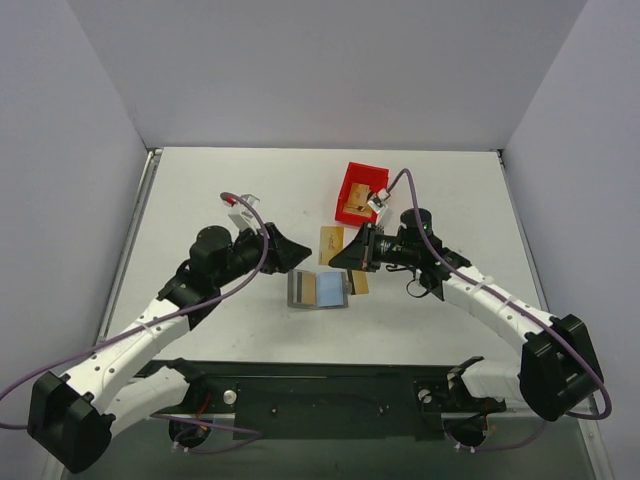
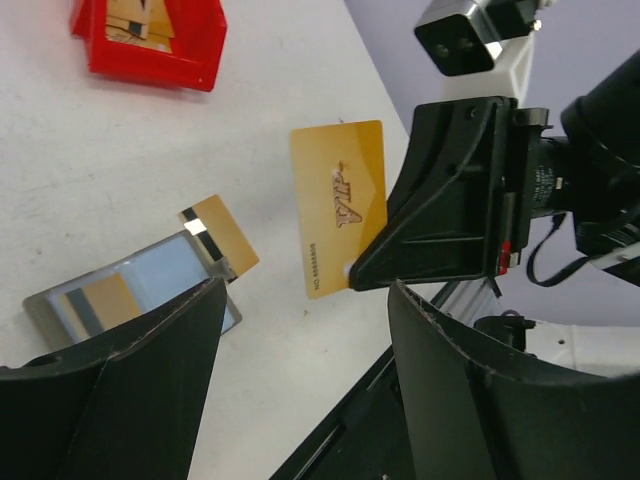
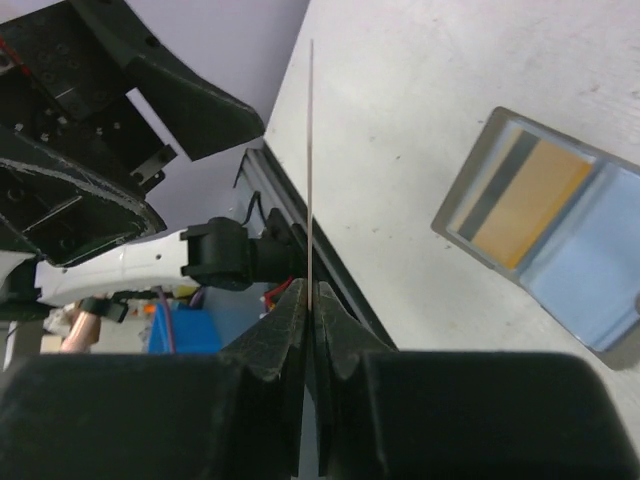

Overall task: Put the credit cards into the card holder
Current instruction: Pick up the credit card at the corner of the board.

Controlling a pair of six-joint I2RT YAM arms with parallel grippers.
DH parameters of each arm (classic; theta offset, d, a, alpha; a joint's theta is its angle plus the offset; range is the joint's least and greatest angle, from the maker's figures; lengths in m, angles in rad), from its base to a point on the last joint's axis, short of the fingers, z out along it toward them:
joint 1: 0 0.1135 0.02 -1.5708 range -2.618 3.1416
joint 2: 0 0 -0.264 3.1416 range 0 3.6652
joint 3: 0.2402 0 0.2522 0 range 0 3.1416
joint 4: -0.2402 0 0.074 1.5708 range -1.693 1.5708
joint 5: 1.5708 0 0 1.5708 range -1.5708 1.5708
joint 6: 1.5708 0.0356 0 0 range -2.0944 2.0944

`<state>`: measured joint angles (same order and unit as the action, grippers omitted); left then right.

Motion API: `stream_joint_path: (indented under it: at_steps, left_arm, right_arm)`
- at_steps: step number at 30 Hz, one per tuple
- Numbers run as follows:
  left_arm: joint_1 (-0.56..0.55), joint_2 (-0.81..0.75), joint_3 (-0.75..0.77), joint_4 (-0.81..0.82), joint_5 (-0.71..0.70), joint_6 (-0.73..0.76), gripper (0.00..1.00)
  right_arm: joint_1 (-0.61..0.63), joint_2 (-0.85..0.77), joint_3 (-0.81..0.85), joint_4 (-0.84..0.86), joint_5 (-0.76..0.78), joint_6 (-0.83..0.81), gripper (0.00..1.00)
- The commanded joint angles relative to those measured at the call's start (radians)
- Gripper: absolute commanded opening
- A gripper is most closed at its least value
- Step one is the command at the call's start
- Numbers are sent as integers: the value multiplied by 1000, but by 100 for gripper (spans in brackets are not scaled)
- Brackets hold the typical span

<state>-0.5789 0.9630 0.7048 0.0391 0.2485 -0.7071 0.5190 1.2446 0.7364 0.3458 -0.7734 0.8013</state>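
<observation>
My right gripper [image 3: 312, 290] is shut on a gold credit card [image 3: 311, 170], seen edge-on here. In the left wrist view that card [image 2: 340, 205] hangs upright above the table, pinched at its lower corner. The grey card holder [image 1: 318, 291] lies open below, blue inside, and a second gold card [image 2: 108, 300] with a dark stripe rests in it. A third card [image 2: 222, 235] lies at the holder's edge. Facing the held card from the left, my left gripper [image 1: 300, 256] is open and has nothing between its fingers [image 2: 150, 390].
A small red bin [image 1: 360, 192] holding tan pieces stands just behind the right gripper. The black mounting rail [image 1: 330, 400] runs along the near edge. Grey walls enclose the white table [image 1: 230, 190] on three sides.
</observation>
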Motion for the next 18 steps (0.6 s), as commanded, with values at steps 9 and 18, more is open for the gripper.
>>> stream_joint_path:
  at_steps: [9, 18]
  left_arm:
    - [5, 82, 28, 240, 178, -81, 65]
    - [5, 109, 41, 303, 221, -95, 46]
  right_arm:
    - [-4, 36, 8, 298, -254, 104, 0]
    - [-2, 78, 27, 331, -302, 133, 0]
